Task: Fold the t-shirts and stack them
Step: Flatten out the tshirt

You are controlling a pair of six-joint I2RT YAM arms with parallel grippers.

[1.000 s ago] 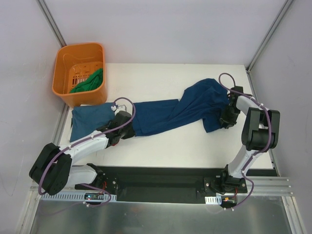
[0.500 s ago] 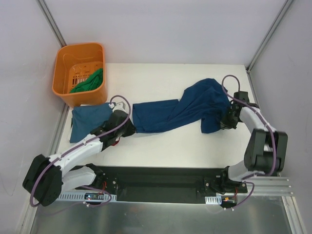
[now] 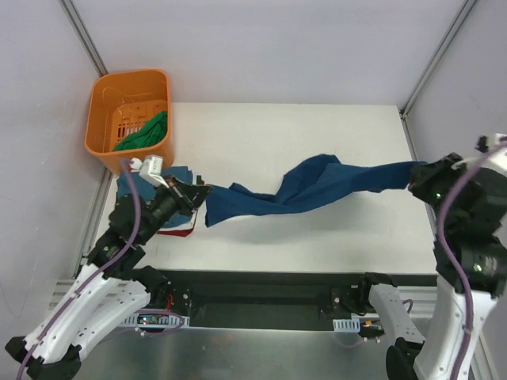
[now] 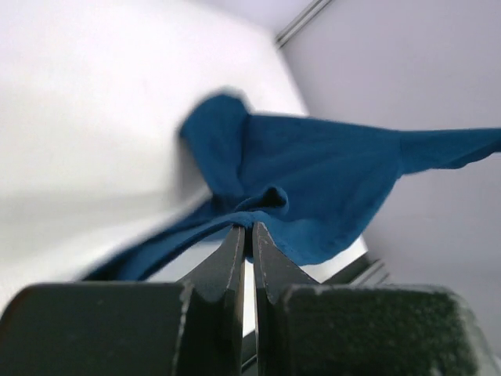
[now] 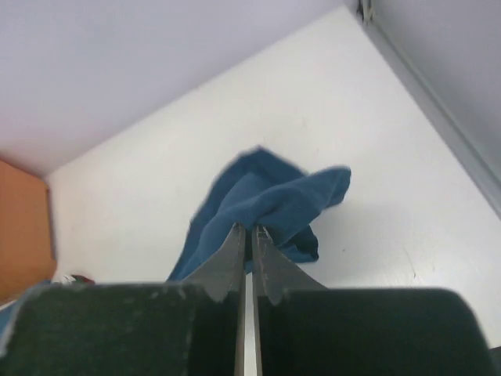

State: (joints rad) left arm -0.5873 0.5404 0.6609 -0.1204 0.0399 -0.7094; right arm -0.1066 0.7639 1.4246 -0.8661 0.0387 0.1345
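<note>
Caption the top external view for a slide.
The left pincer and right pincer hold the blue t-shirt stretched between them above the table; a green t-shirt lies in the orange basket.

Lab test cell: white table (image 3: 317,134), grey panel walls (image 3: 261,47) (aluminium framing (image 3: 85,36)).
</note>
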